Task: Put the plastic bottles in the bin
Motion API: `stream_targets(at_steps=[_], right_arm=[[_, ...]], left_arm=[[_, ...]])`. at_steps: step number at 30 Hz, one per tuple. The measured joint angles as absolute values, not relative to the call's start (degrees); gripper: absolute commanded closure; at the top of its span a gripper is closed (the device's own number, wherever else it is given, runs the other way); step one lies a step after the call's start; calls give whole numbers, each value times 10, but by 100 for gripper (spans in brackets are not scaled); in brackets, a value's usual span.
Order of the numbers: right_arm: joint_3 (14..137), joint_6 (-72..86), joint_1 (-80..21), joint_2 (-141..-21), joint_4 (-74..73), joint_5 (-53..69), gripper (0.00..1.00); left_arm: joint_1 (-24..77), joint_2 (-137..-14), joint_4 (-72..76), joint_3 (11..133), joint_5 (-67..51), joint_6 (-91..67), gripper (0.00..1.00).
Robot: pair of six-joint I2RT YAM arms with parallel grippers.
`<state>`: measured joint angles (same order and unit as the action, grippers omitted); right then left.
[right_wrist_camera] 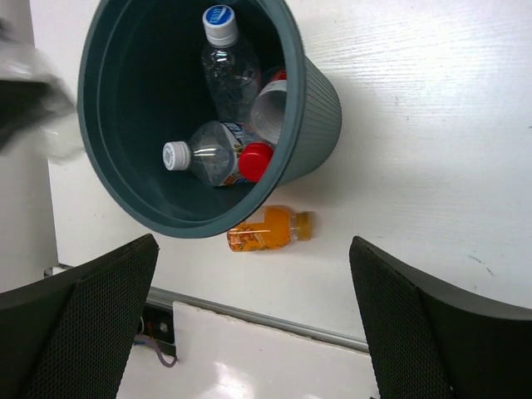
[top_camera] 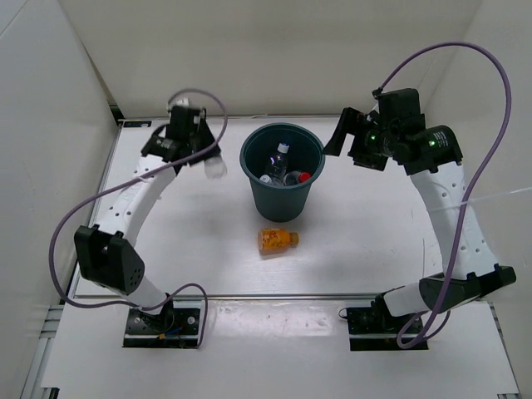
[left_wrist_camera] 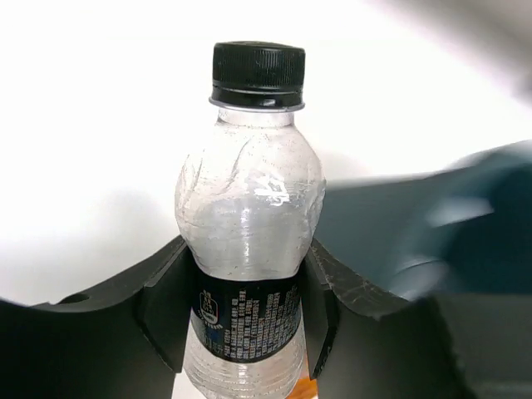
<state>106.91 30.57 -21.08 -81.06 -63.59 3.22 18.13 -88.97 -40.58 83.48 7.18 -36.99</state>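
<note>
Nearest the arm bases, the orange bottle (top_camera: 278, 239) is seen lying on its side on the white worktop (top_camera: 374, 241), near the bin (top_camera: 281, 204) at its 6 o'clock. The bin is stood upright at mid-worktop, and three clear bottles (right_wrist_camera: 224, 75) are seen inside it, capped blue-white, white and red. At 9 o'clock of the bin, just beside its rim, the left claw (left_wrist_camera: 245, 312) is closed on a clear black-capped bottle (left_wrist_camera: 249, 208), which is gripped around its dark label. At 2 o'clock of the bin, the right claw (top_camera: 345, 137) is held wide open, with nothing gripped.
</note>
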Motion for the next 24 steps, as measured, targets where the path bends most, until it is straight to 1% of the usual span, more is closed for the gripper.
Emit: stream_targets(at_steps=[2, 3, 6, 9, 11, 13, 14, 15, 17, 20, 24], right_arm=[[1058, 311, -203, -808, -637, 34, 1], [1054, 314, -198, -807, -637, 35, 1], [1045, 322, -184, -805, -637, 36, 1], [1025, 329, -175, -796, -635, 37, 1], [1008, 331, -170, -788, -636, 38, 1], [998, 335, -163, -782, -637, 38, 1], [990, 337, -157, -777, -634, 38, 1], [983, 339, -153, -771, -635, 38, 1], [964, 342, -144, -755, -633, 38, 1], [931, 346, -135, -724, -632, 38, 1], [865, 328, -146, -663, -581, 63, 1]], left_arm=[[190, -896, -411, 927, 89, -362, 48], [197, -908, -418, 983, 91, -357, 47], [226, -951, -401, 1133, 86, -339, 47], [264, -1001, -384, 1227, 56, -323, 44], [290, -1029, -379, 1241, 31, -314, 40], [315, -1051, -380, 1222, 17, -308, 29], [329, -1061, -385, 1203, 14, -307, 20], [341, -1068, -391, 1185, 12, -303, 0], [363, -1081, -411, 1150, 13, -297, 0], [382, -1083, -449, 1141, 30, -284, 0], [376, -1031, -455, 1151, 81, -270, 0]])
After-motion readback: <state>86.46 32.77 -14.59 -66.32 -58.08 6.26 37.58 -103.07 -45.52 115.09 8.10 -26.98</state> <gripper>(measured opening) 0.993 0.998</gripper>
